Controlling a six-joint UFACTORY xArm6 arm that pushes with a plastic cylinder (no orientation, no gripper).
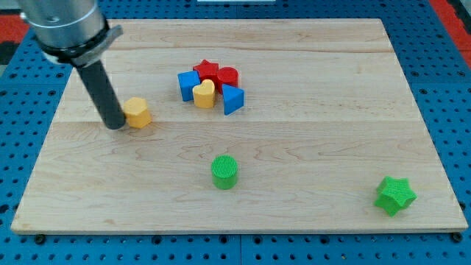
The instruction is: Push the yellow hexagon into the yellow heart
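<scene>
Here, my tip (116,126) against upright yellow hexagon (137,112); yellow heart (204,94) rightward; no fingers.

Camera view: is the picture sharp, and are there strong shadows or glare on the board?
Camera view: the wooden board is evenly lit, with no glare; the blocks cast only soft, short shadows. The yellow hexagon and yellow heart look sharp, and my tip, just to the view's left of the hexagon, is sharp too. The arm's grey housing is cut off at the view's top.
</scene>
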